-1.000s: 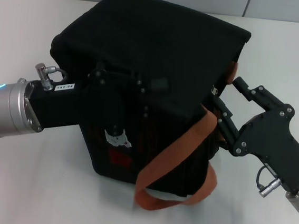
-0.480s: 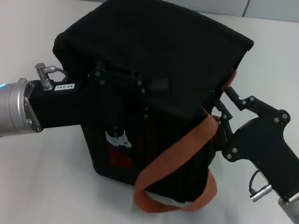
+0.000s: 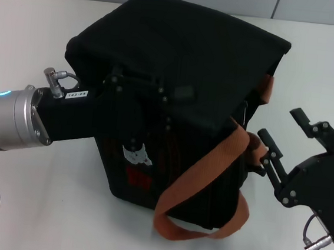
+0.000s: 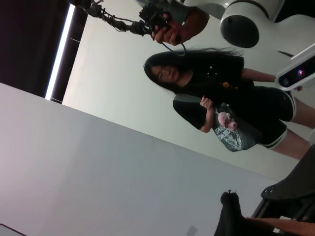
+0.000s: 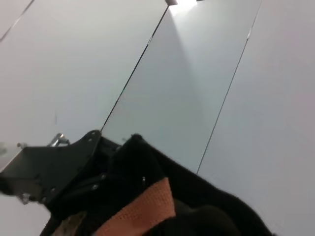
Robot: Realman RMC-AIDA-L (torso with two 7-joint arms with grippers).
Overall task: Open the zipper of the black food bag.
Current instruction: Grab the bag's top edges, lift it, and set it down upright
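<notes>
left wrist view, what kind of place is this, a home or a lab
Most likely a robotics lab or data-collection room: a person in dark clothes stands watching, plain pale wall panels surround the space, and the boxy black fabric bag sits on a bare white table.

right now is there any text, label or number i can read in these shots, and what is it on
Small white label on the left arm's wrist: printed characters, too small to read.
Red lettering under the bear patch on the front of the black food bag: too blurred to read.
Graphic on the bystander's dark T-shirt in the left wrist view: no readable words.
Nothing else carries text.
</notes>
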